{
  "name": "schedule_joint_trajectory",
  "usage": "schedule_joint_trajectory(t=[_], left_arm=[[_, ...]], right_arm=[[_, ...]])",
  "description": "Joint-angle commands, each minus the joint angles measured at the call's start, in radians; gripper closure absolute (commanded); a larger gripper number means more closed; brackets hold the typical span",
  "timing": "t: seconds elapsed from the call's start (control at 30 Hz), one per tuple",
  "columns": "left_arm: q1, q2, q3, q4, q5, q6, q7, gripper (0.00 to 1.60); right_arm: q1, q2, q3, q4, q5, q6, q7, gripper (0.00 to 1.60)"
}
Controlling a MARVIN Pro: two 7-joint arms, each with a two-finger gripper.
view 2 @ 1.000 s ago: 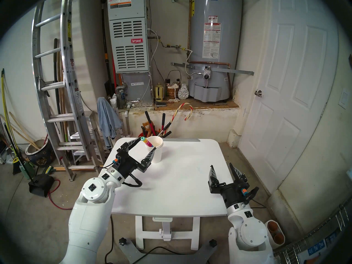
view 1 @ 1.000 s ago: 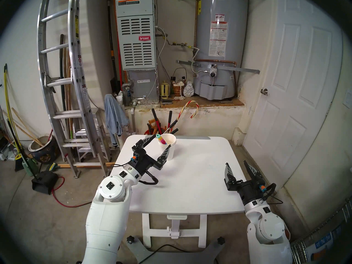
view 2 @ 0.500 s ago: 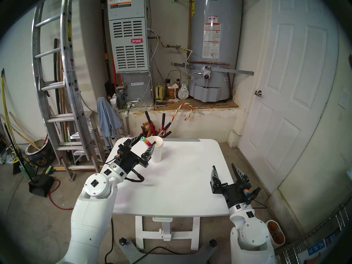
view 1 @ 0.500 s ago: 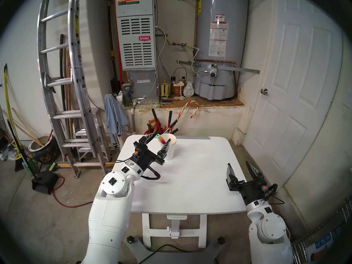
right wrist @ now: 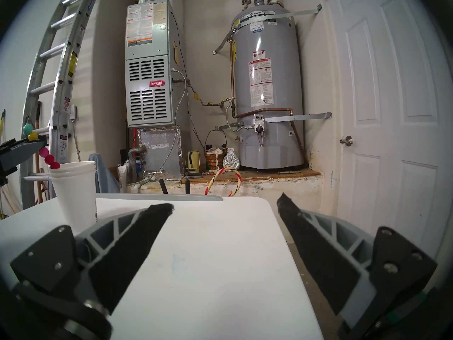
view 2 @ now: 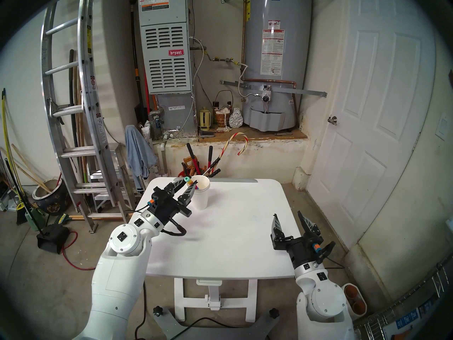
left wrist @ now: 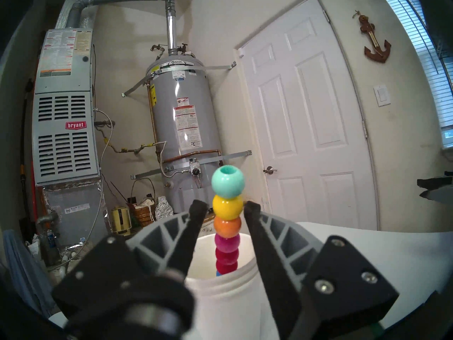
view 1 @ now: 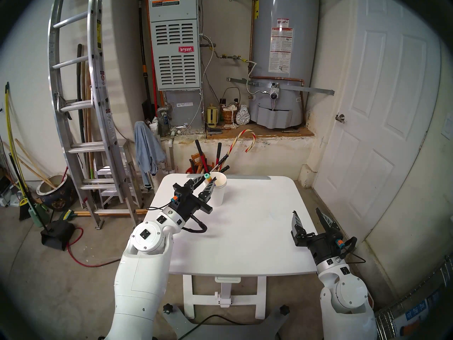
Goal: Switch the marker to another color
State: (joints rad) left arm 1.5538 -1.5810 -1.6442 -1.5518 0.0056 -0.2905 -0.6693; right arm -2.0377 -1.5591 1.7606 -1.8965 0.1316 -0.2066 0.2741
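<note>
Marker now between narrowed left gripper fingers, previously wide.

One white folding tabletop. One stack of white paper cups, three nested rims visible from the right wrist view. One marker of stacked bead-like plastic segments, six beads visible above the rim. Two black robot pincers: left pincer, right pincer. One red-and-white striped candy cane.
</note>
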Motion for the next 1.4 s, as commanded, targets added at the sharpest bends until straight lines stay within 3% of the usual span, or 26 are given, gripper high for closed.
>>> schedule_joint_trajectory(t=[0.0,0.07,0.1,0.2,0.3,0.33,0.77,1.17,1.37], left_arm=[[-0.011,-0.003,-0.006,-0.004,-0.011,0.001,0.000,0.98],[-0.017,-0.006,-0.005,0.003,-0.008,-0.002,0.003,1.00],[-0.019,-0.008,-0.005,0.005,-0.009,0.001,0.002,1.10],[-0.028,-0.013,-0.004,0.011,-0.010,0.003,0.003,1.07],[-0.039,-0.021,-0.006,0.019,-0.017,0.004,0.009,1.56],[-0.041,-0.024,-0.007,0.018,-0.011,0.001,0.019,1.59],[-0.050,-0.028,-0.007,-0.024,-0.044,0.019,0.011,1.60],[-0.068,-0.045,-0.027,-0.123,-0.095,0.025,0.003,1.60],[-0.069,-0.043,-0.063,-0.214,-0.152,0.053,-0.018,1.60]], right_arm=[[0.011,-0.004,0.000,-0.015,0.005,-0.013,-0.002,0.00],[0.010,-0.004,0.002,-0.014,0.006,-0.015,-0.002,0.00],[0.010,-0.004,0.003,-0.013,0.006,-0.015,-0.001,0.00],[0.008,-0.004,0.004,-0.014,0.007,-0.015,0.000,0.00],[0.007,-0.004,0.007,-0.012,0.009,-0.017,0.002,0.00],[0.008,-0.003,0.008,-0.011,0.010,-0.018,0.003,0.00],[0.021,-0.003,0.005,-0.003,0.011,-0.025,0.013,0.00],[0.033,0.008,-0.018,-0.013,-0.012,-0.065,0.033,0.00],[0.027,-0.001,-0.035,-0.054,-0.017,-0.062,0.040,0.00]])
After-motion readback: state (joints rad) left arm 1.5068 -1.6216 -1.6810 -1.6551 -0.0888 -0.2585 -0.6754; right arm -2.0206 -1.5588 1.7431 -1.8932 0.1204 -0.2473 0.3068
